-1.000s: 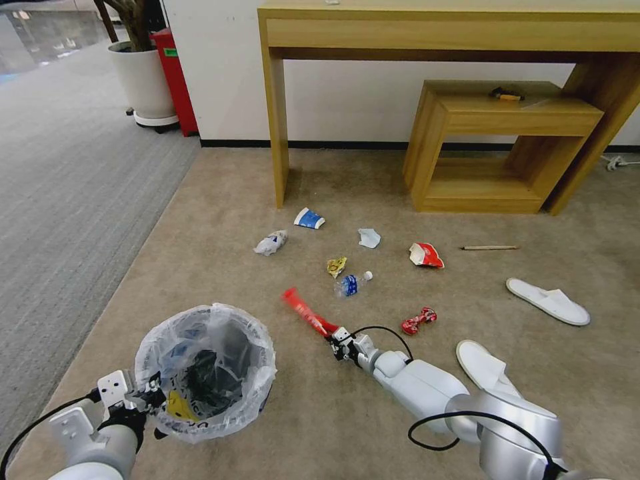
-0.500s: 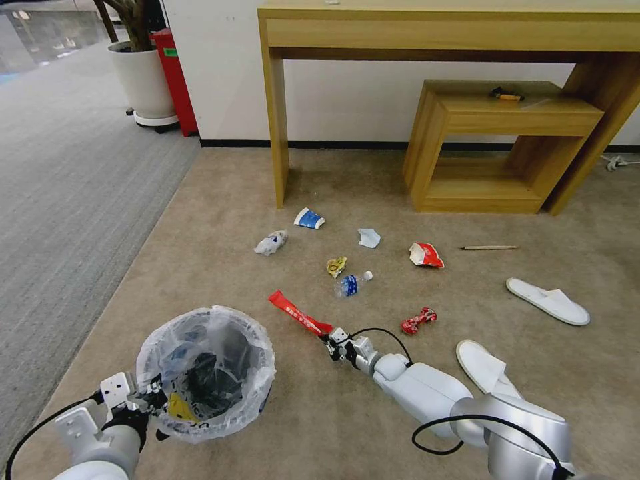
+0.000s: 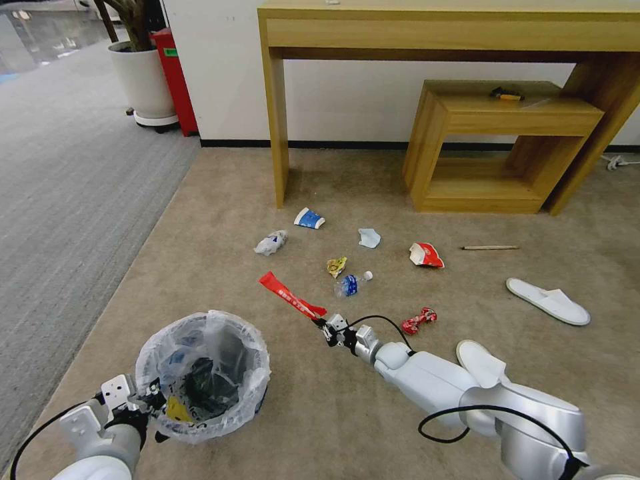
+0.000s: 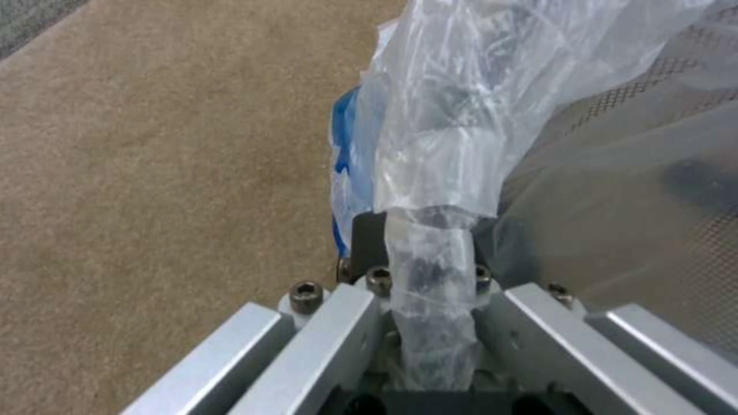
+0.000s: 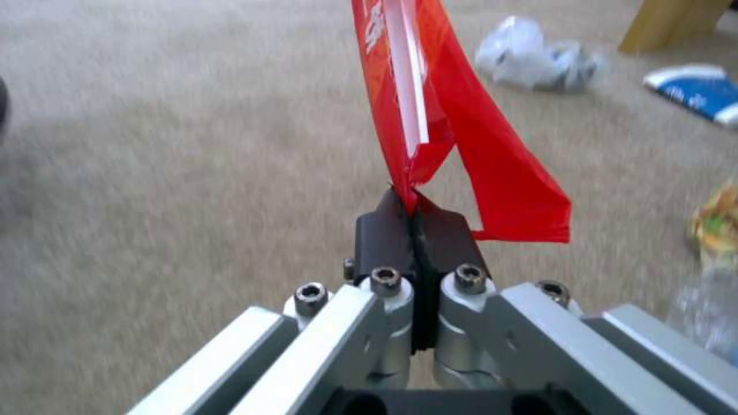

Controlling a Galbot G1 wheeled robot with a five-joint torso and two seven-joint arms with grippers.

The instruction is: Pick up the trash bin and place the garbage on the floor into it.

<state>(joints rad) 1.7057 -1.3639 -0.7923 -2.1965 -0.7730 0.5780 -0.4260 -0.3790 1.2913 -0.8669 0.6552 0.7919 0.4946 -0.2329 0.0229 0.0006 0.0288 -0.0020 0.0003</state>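
So my right pincer (image 3: 320, 325) was clamped tight on one end of the long red wrapper (image 3: 291, 303), pads pressed flat together with just the foil between them; I held it by the tip so the rest stuck out ahead of me, clear of the carpet (image 3: 220, 200) and easy to swing over an opening. My left pincer (image 3: 148, 398) was pinched on the near rim of the trash bin (image 3: 203, 373), bag liner and all squeezed between the fingers; my guess is gripping the rim rather than the body kept the mouth open and facing up, over the near left part of the beige carpet, close to where it meets the grey striped carpet (image 3: 60, 200).

The wrapper wasn't over the bin at that point; it hung just off to the bin's right, a bit farther out. Plenty was lying around out there: paper cup (image 3: 309, 218), crumpled paper (image 3: 271, 242), pale blue mask (image 3: 369, 237), yellow wrapper (image 3: 337, 267), small bottle (image 3: 351, 283), two more red wrappers, a wooden stick (image 3: 490, 248) and both white slippers over on the right side of the carpet; so I'd call the job early-ish, one piece in hand and most of the litter waiting.
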